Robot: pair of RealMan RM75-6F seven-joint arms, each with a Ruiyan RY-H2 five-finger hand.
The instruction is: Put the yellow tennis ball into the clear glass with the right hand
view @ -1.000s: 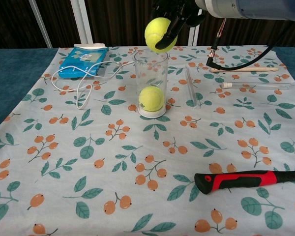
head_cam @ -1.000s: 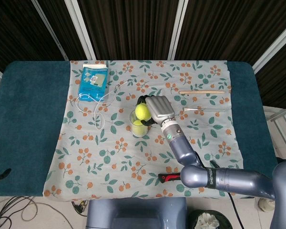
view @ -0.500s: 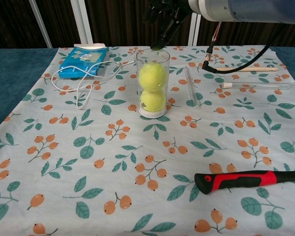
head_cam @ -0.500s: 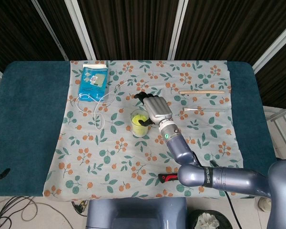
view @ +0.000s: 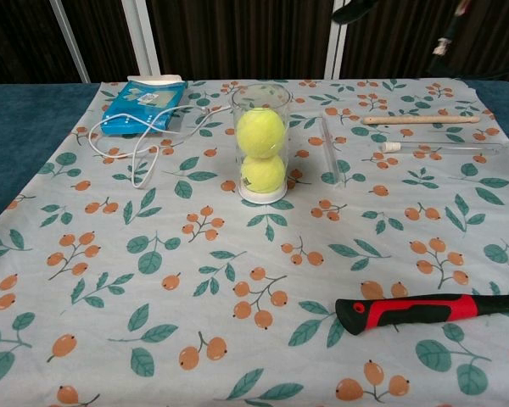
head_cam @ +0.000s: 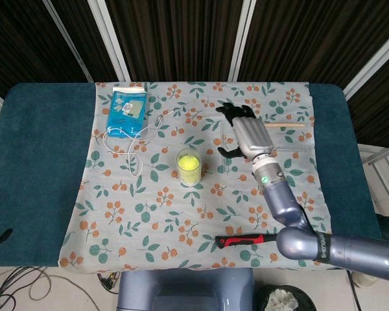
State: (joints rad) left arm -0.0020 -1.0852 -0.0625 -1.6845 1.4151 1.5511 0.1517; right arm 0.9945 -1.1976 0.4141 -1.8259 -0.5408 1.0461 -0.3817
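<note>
The clear glass (view: 262, 142) (head_cam: 189, 166) stands upright on the floral cloth and has two yellow tennis balls stacked inside it, the upper one (view: 261, 132) resting on the lower one (view: 262, 173). My right hand (head_cam: 246, 133) hangs above the cloth, to the right of the glass and well apart from it, fingers apart and holding nothing. In the chest view only a dark fingertip (view: 354, 10) shows at the top edge. My left hand is just in sight at the left edge of the head view.
A red-and-black handled tool (view: 424, 310) lies at the front right. A blue box (view: 144, 105) with a white cable (view: 131, 144) sits at the back left. A wooden stick (view: 421, 119) and a thin clear rod (view: 433, 147) lie at the back right.
The ball dropped from my right hand into the glass onto the other ball. The hand then rose and drew back to the right, away from the glass.
</note>
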